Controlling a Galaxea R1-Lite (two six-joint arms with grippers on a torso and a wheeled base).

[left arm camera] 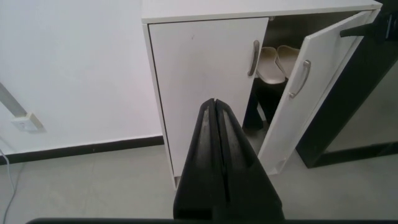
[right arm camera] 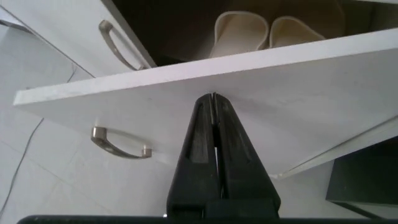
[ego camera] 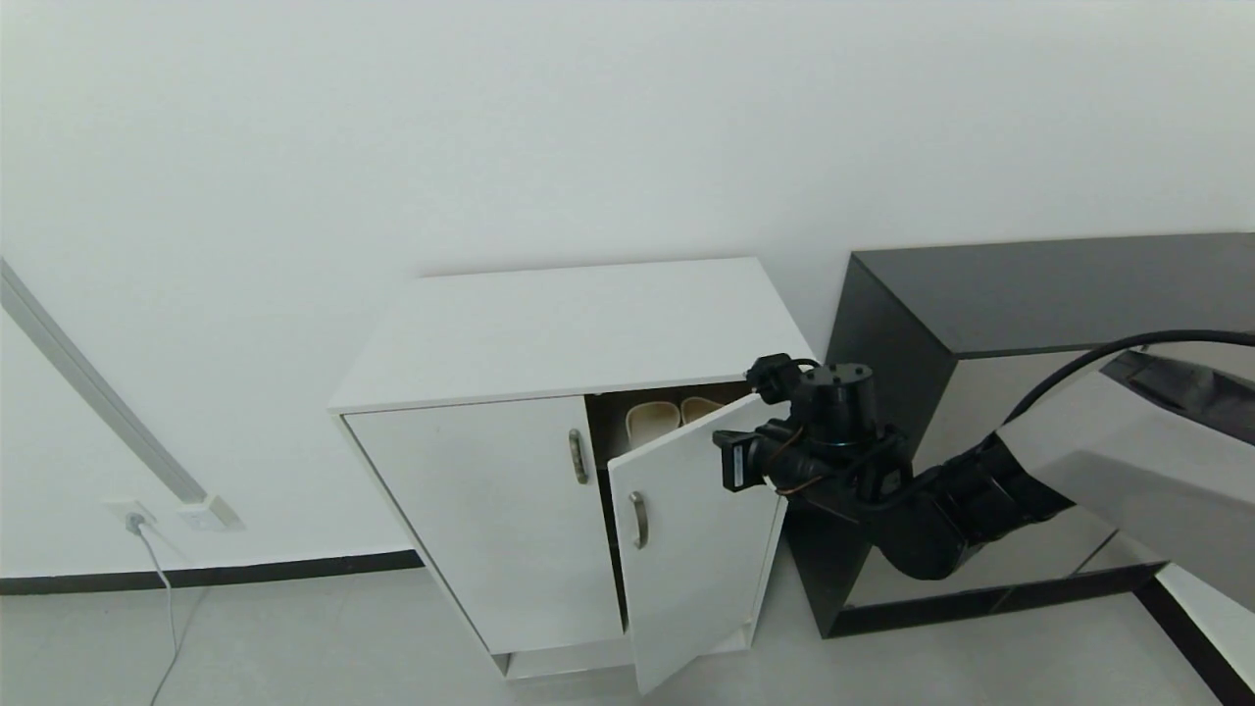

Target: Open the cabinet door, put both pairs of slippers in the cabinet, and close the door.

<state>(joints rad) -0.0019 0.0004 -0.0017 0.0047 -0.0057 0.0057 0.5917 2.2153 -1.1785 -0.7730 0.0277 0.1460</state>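
Slippers [ego camera: 655,420] in, closing time! Right gripper [right arm camera: 214,98], pinched closed, sits against the half-open door [ego camera: 696,549] (near its top edge). Next, push it flush.

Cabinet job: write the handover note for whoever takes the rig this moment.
Left gripper: shut, empty, clear of the cabinet.
Right gripper: shut, empty, tip at the outer face of the right door.
Left door closed; right door ajar.
Done: two slippers are inside, up top.
Left: confirm both pairs are in, then push the right door shut.
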